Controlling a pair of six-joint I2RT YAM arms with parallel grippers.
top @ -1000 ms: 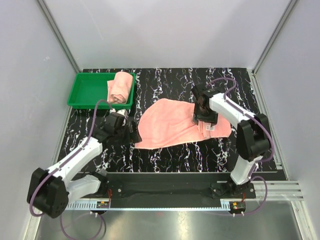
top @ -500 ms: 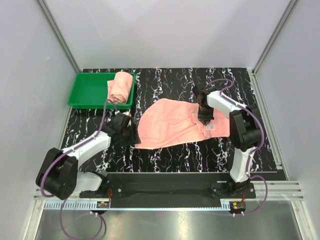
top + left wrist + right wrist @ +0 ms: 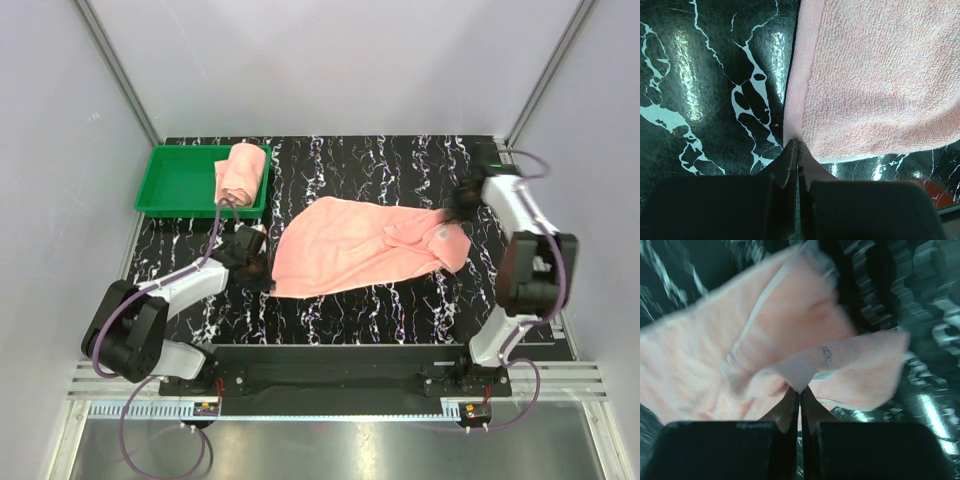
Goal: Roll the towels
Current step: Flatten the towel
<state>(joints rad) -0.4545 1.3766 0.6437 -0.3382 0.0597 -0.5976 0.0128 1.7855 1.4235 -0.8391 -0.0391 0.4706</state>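
One salmon-pink towel [image 3: 350, 245] lies spread across the black marbled table, its right end pulled out and rumpled. My left gripper [image 3: 265, 278] is shut on the towel's near left corner; in the left wrist view the closed tips [image 3: 797, 143] pinch the hem of the towel [image 3: 880, 75]. My right gripper [image 3: 455, 212] is shut on the far right corner. In the blurred right wrist view its tips [image 3: 800, 390] clamp the towel [image 3: 715, 360] by a pale label, with the cloth raised. A second towel [image 3: 243, 172] lies rolled at the right end of the green tray.
The green tray [image 3: 180, 185] stands at the back left of the table. Grey walls and metal frame posts close in the table on three sides. Bare marbled table [image 3: 360, 310] runs in front of the towel, near the arm bases.
Both grippers have closed. The left one moved in onto the towel's near left corner. The right arm swung out to the right, drawing the towel's right end with it.
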